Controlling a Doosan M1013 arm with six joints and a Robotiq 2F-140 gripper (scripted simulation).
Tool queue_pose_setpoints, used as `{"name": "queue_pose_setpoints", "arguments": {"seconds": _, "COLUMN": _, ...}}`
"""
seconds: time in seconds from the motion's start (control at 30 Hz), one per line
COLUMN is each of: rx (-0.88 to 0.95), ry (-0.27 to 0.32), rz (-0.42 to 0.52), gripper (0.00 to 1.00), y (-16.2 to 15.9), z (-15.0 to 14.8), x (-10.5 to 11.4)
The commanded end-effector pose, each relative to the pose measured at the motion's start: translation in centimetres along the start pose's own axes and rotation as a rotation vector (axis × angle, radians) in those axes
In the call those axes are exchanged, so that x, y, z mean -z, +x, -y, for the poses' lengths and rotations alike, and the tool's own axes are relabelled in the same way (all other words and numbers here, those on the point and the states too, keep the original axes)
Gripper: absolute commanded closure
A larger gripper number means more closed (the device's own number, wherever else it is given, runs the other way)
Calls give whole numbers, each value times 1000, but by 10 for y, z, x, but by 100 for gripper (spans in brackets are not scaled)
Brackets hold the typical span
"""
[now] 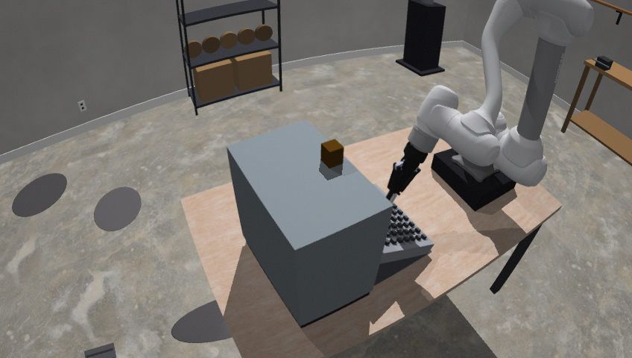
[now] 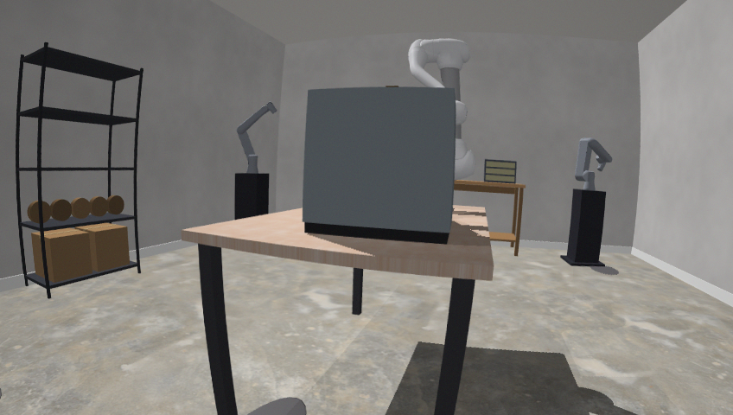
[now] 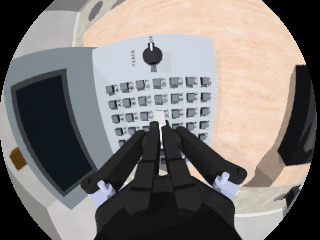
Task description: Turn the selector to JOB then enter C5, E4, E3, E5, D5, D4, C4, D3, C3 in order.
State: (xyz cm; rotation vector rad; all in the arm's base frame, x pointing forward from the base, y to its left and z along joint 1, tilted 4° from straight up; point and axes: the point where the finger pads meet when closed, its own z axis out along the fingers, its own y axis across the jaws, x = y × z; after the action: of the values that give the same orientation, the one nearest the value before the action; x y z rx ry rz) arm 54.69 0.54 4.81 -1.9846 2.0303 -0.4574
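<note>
The grey machine [image 1: 305, 212] stands on the wooden table, with a sloped keypad [image 1: 403, 227] of dark keys at its front. In the wrist view the keypad [image 3: 160, 103] shows several rows of grey keys and a black selector knob [image 3: 152, 55] above them. I see no lit key; the labels are too small to read. My gripper [image 3: 160, 117] is shut on a thin white stick, fingertips right over a key in the middle rows; I cannot tell if it touches. In the top view the gripper [image 1: 392, 195] points down at the keypad's far end. The exterior view shows only the machine's back [image 2: 378, 162].
A small brown cube [image 1: 332, 153] sits on top of the machine. The machine's dark screen [image 3: 47, 130] lies left of the keypad. The arm's black base [image 1: 472, 181] stands on the table behind the keypad. Shelves and other robot pedestals stand far off.
</note>
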Motion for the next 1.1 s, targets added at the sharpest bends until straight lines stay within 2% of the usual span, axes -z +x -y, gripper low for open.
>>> {"name": "queue_pose_setpoints", "arguments": {"seconds": 0.0, "rx": 0, "ry": 0, "rz": 0, "gripper": 100, "y": 0, "z": 0, "x": -3}}
{"name": "queue_pose_setpoints", "arguments": {"seconds": 1.07, "rx": 0, "ry": 0, "rz": 0, "gripper": 100, "y": 0, "z": 0, "x": -6}}
